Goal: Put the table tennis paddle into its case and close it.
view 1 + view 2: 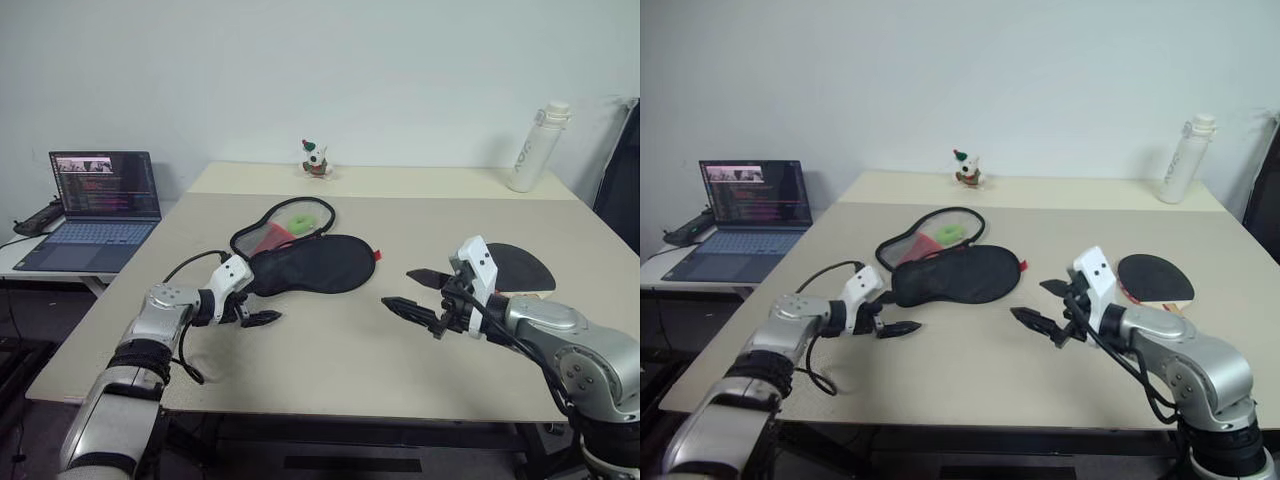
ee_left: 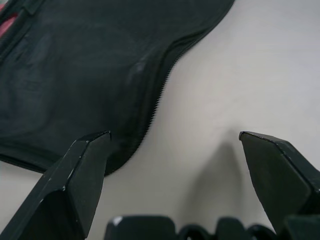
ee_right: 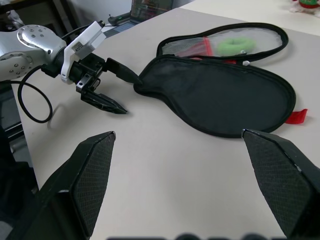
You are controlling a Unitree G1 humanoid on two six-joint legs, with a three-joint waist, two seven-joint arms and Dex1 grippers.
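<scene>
Case: mid-table, unzipped, flap thrown back. Paddle: flat on table, well apart to the right, behind right gripper.
Left gripper: fingers spread wide, empty, at case's narrow end.
Right gripper: fingers wide, empty.
Risk: soft fabric bunching or sliding under one-sided pinch.
Room: bare table in front; near edge close.

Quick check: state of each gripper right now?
Left gripper: open, holding nothing, beside the case.
Right gripper: open, holding nothing.
</scene>
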